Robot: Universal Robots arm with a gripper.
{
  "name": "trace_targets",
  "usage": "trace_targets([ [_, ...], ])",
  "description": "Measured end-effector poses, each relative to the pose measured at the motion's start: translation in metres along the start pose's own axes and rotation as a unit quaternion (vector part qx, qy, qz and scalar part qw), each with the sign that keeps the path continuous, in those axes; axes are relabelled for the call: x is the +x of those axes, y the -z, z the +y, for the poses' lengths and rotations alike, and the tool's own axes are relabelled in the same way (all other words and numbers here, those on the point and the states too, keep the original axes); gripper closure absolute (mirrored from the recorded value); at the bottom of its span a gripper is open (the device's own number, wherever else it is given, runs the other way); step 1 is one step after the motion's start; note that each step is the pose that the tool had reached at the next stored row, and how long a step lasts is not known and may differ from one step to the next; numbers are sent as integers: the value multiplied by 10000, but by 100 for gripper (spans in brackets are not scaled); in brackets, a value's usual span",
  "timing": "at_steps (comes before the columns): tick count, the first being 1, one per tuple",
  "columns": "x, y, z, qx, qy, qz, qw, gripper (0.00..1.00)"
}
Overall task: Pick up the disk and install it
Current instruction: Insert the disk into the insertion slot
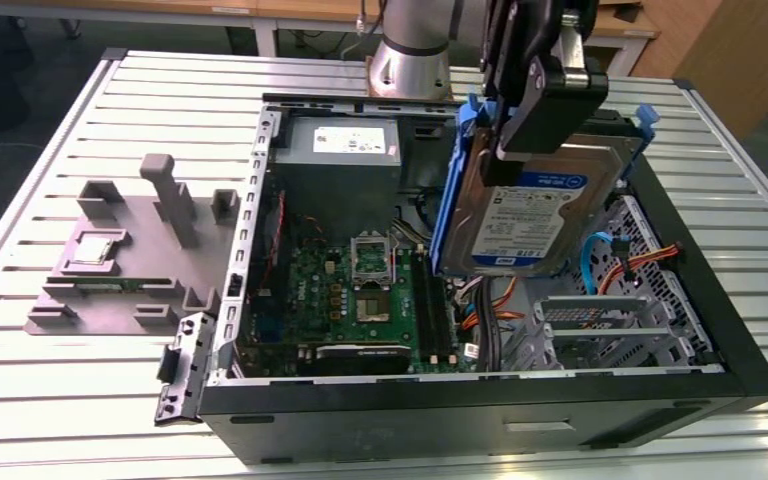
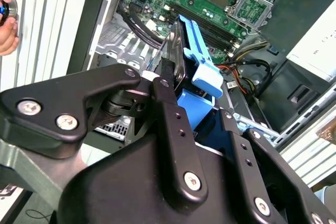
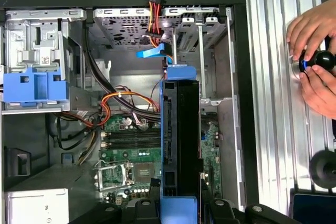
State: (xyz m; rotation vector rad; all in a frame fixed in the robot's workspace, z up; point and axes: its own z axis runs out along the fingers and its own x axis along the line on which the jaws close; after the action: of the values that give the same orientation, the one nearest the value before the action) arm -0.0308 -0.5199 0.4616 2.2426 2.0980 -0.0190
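The gripper (image 2: 195,109) pinches one disk (image 1: 544,215) — held on edge above one open computer case (image 1: 491,412).

Smooth metal disk (image 1: 544,215), glossy blue plastic caddy (image 1: 463,180)

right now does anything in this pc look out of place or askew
Only the disk stands out: it hangs on edge above the open case, clamped in the gripper, not seated in any bay. Nothing looks spilled or damaged.

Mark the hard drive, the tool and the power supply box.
Silver-grey hard drive in blue plastic caddy (image 1: 534,215): exterior view, white-and-blue label.
Black tool (image 1: 499,160): exterior view, between its fingertips.
Grey metal power supply box (image 1: 337,195): exterior view, grey side face.
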Motion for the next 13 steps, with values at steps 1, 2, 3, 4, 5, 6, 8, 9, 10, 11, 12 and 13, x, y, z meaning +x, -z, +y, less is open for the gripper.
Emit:
trace_targets([
  [1, -7, -2, 1, -1, 0, -5, 10000, 63],
  [2, -13, -3, 3, -1, 0, -11, 10000, 63],
  [3, -17, -5, 8, -1, 0, -16, 10000, 63],
  [4, -22, -9, 17, -2, 0, -19, 10000, 63],
  [5, -23, -12, 29, -2, 0, -22, 10000, 63],
  [6, -25, -15, 41, -2, 0, -24, 10000, 63],
  [8, -26, -24, 67, -2, 1, -25, 10000, 63],
  [9, -27, -28, 79, -2, 1, -25, 10000, 63],
  [10, -27, -31, 90, -2, 1, -27, 10000, 63],
  [11, -27, -34, 99, -2, 1, -30, 10000, 63],
  [12, -27, -37, 106, -2, 1, -35, 10000, 63],
  [13, -27, -40, 112, -3, 1, -39, 10000, 63],
])
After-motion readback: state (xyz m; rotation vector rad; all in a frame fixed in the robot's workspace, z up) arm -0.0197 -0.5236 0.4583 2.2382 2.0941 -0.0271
